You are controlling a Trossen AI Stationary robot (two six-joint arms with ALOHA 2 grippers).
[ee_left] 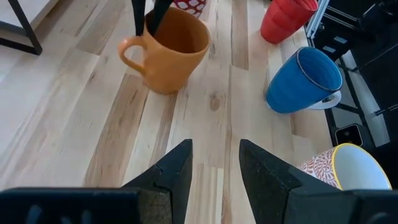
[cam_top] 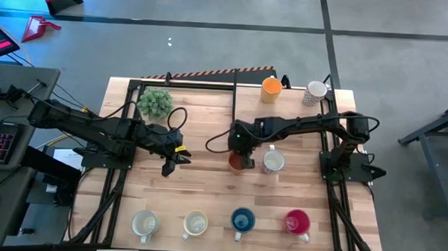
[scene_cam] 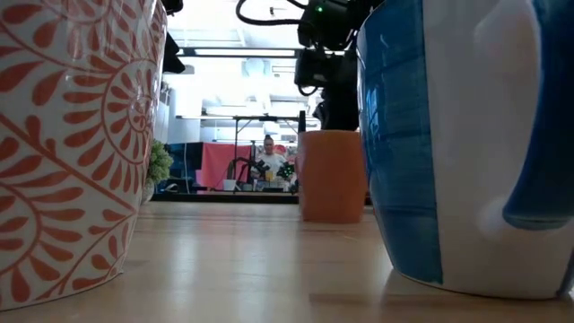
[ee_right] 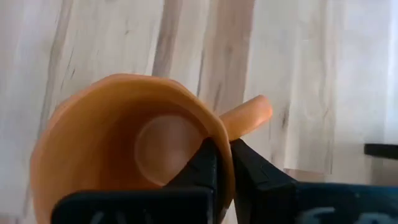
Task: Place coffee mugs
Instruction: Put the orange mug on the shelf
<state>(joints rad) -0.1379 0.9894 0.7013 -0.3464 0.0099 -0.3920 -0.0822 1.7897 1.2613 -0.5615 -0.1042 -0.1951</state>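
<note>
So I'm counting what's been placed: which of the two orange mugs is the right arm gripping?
The orange mug mid-table, next to a white mug. The right gripper has its fingers pinched on its rim. The other orange mug stands untouched at the far edge.

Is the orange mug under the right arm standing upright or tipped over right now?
Upright. The orange mug stands on its base with its mouth up, and the right gripper is shut on its rim.

Occlusion: right gripper (cam_top: pixel 240 158) covers most of orange mug (cam_top: pixel 237 162) from above | Cropped: blue mug (scene_cam: pixel 466 144), patterned mug (scene_cam: pixel 72 144) low view | Person (scene_cam: pixel 269 160): too small.
</note>
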